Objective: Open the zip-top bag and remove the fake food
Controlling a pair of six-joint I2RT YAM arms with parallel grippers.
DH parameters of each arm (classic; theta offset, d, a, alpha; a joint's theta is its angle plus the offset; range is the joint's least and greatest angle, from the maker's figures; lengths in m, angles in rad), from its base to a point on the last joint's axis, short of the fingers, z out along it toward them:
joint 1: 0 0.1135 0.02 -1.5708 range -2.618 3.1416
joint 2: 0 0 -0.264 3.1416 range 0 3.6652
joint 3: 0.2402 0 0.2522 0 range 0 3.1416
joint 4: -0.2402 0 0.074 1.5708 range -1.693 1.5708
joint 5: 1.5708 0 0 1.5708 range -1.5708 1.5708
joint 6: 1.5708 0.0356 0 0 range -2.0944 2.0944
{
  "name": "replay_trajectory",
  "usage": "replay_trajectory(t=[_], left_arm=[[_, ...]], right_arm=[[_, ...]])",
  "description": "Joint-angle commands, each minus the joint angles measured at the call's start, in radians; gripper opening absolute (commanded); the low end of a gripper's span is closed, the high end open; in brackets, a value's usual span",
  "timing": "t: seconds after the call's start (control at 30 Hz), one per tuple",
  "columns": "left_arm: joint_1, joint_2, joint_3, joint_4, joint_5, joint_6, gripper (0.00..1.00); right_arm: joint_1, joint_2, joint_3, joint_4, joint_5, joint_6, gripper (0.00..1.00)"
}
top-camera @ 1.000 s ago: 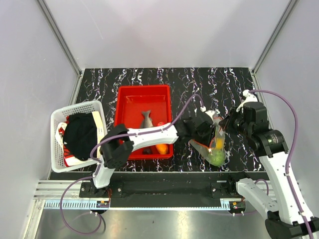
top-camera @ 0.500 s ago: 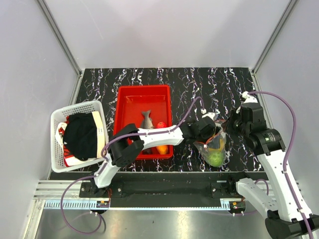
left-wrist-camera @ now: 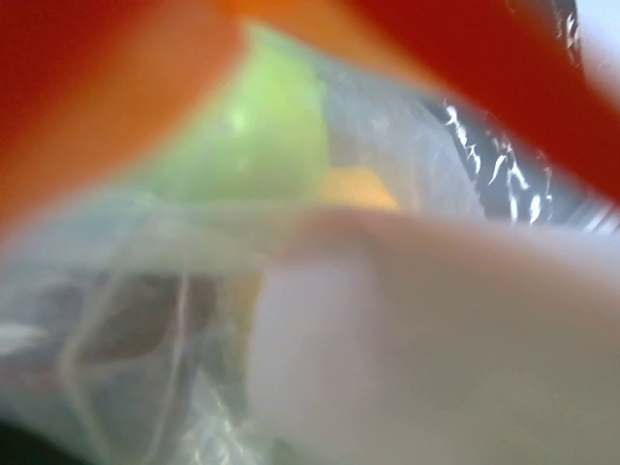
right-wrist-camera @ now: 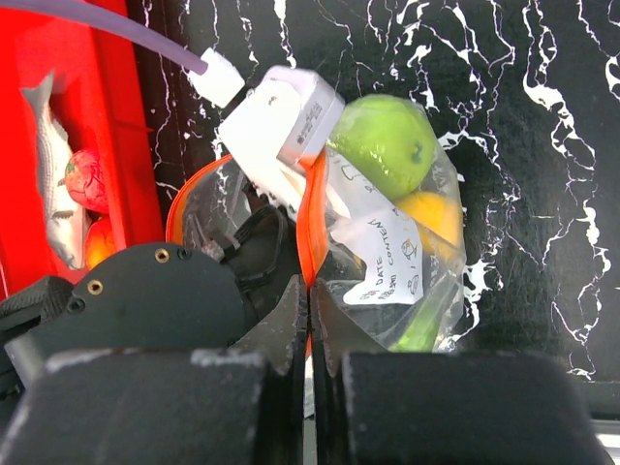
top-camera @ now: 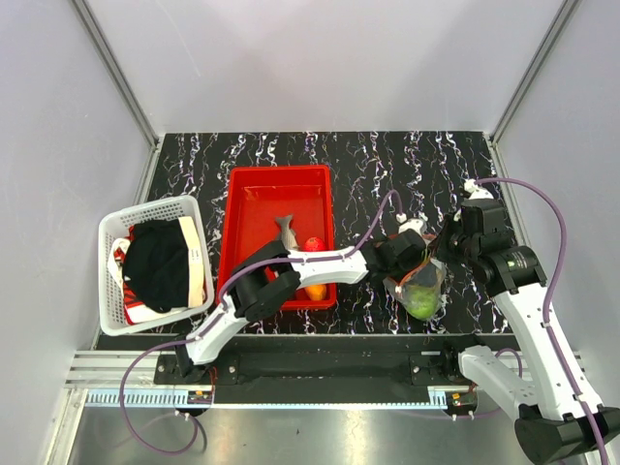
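The zip-top bag (top-camera: 423,287) stands on the dark table, its red-orange zip strip (right-wrist-camera: 310,208) pinched in my shut right gripper (right-wrist-camera: 310,291). Inside show a green fruit (right-wrist-camera: 387,140), a yellow one (right-wrist-camera: 434,218) and more green lower down. My left gripper (top-camera: 408,262) reaches from the left into the bag's spread mouth, its white wrist housing (right-wrist-camera: 281,121) over the rim. The left wrist view is blurred: a green fruit (left-wrist-camera: 252,136) and a yellow piece (left-wrist-camera: 358,186) lie ahead, and a pale part of the bag stands off to the right, the jaws apart with nothing between them.
A red tray (top-camera: 254,194) left of the bag holds a grey fish (top-camera: 285,231), a red fruit (top-camera: 313,243) and an orange one (top-camera: 315,289). A white basket (top-camera: 145,209) with dark cloth sits at the far left. The left arm spans the tray's near edge.
My left gripper has moved right and down into the bag's mouth, and its jaws have spread. The right gripper kept hold of the zip strip, shifting slightly right, and the bag now stands more upright.
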Motion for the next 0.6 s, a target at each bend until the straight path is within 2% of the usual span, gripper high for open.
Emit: replay_trajectory(t=[0.0, 0.03, 0.07, 0.17, 0.2, 0.27, 0.3, 0.4, 0.57], left_arm=[[0.044, 0.028, -0.024, 0.053, -0.012, -0.017, 0.64], [0.047, 0.02, -0.03, 0.055, -0.015, -0.01, 0.56], [0.047, -0.001, -0.044, 0.053, -0.016, 0.012, 0.42], [0.044, -0.068, -0.055, 0.009, -0.03, 0.071, 0.28], [0.042, -0.088, -0.062, -0.007, -0.039, 0.088, 0.19], [0.041, -0.162, -0.075, -0.051, -0.082, 0.134, 0.13], [0.039, -0.188, -0.087, -0.069, -0.101, 0.145, 0.0], [0.033, -0.249, -0.081, -0.122, -0.136, 0.191, 0.0], [-0.001, -0.244, 0.085, -0.352, -0.209, 0.239, 0.0]], right_arm=[[0.006, 0.004, -0.003, 0.041, 0.006, -0.002, 0.0], [0.006, 0.005, -0.002, 0.043, 0.009, -0.005, 0.0], [0.006, 0.007, 0.0, 0.041, 0.012, -0.01, 0.0], [0.006, 0.007, 0.012, 0.041, 0.032, -0.016, 0.0], [0.006, 0.004, 0.014, 0.041, 0.044, -0.019, 0.0], [0.006, -0.002, 0.023, 0.04, 0.057, -0.023, 0.0], [0.006, -0.007, 0.023, 0.043, 0.07, -0.026, 0.0], [0.006, -0.018, 0.024, 0.044, 0.1, -0.036, 0.0], [0.006, -0.041, 0.041, 0.044, 0.137, -0.053, 0.0]])
